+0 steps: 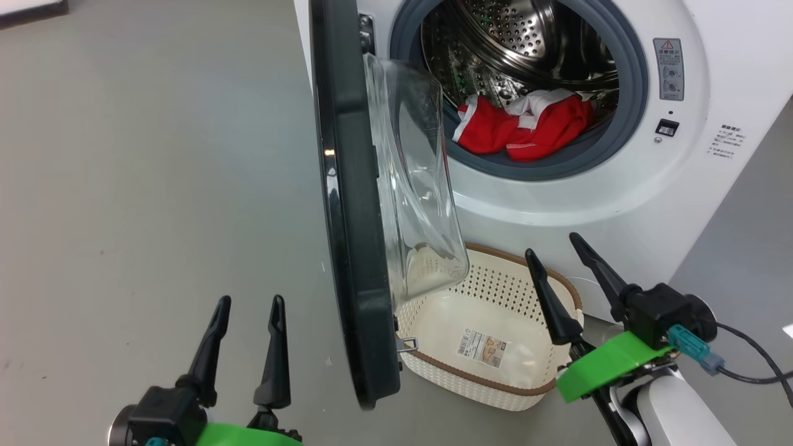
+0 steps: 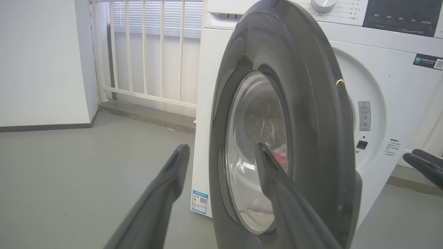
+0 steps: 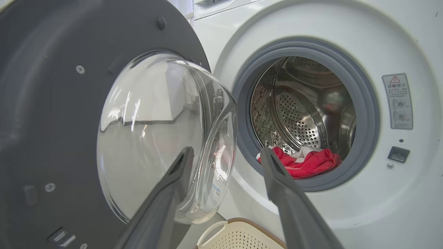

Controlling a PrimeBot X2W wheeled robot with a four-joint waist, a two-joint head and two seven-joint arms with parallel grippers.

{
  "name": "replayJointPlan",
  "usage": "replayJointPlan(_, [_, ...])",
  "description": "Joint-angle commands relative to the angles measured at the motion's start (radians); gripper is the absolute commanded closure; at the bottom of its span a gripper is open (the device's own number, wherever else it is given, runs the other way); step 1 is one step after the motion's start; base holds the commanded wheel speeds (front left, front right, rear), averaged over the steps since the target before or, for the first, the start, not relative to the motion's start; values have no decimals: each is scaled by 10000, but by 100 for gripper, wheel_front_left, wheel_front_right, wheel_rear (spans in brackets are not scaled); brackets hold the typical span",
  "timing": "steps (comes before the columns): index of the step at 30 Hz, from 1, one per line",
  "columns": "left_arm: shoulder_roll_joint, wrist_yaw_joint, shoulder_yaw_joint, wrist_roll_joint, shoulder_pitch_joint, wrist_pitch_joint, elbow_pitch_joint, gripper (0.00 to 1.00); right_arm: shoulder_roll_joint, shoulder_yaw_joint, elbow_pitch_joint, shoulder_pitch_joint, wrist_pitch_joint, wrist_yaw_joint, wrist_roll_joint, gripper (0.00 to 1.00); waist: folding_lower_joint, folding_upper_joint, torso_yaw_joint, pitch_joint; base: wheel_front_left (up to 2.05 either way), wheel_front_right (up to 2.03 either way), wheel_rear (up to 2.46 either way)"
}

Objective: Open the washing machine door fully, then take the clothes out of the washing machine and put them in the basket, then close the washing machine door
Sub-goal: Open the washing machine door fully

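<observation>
Head view, washing machine [image 1: 712,204]: white front-loader with its port uncovered and the steel drum [image 1: 526,43] exposed, standing on a grey floor [image 1: 155,155].
Door [image 1: 356,248]: swung out edge-on to the camera, roughly square to the machine's front, so by the look of it not yet fully open. Its glass bowl [image 1: 415,186] hangs over the left end of the basket.
Basket [image 1: 495,282]: on the floor just in front of the machine, below the port, with nothing in it.
Clothes [image 1: 545,127]: red with white trim, heaped at the front lip of the drum and not yet taken out.
Right gripper [image 1: 552,244]: fingers spread wide, holding nothing, raised over the basket's right end and aimed at the port.
Left gripper [image 1: 251,301]: equally wide and empty, low on the outer side of the door, apart from it.
Risk: with the door only part-way round, a reach into the drum could knock its bowl, or a garment could snag on it and fall beside the basket.
</observation>
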Motion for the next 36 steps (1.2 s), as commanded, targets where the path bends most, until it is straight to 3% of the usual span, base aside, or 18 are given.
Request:
replayJointPlan(1, [129,112,299,85,-155,-106,-266,0,54,93,-339,4,-137,63,-125,0,0,0,-15,21,0,0,0])
replayJointPlan(14, [195,222,394,144,-73,-244,-122,0,57,229,-453,943,-216,63,31,0,0,0,-186,-10,0,0,0])
replayJointPlan(30, [297,258,275,11,-24,106,89,0,58,473,-370,939,-241,63,331,0,0,0,-332,-83,0,0,0])
replayJointPlan(31, [300,253,260,-7,-20,143,106,36,58,488,-363,936,-241,63,339,0,0,0,-336,-81,0,0,0])
replayJointPlan(33, [302,253,245,-41,-15,193,130,72,58,520,-352,928,-243,63,371,0,0,0,-346,-85,0,0,0])
replayJointPlan(34, [310,256,240,-55,-13,226,142,100,58,533,-349,922,-244,63,383,0,0,0,-353,-84,0,0,0])
replayJointPlan(36, [320,266,237,-66,-29,237,130,100,58,558,-343,908,-247,63,409,0,0,0,-364,-79,0,0,0])
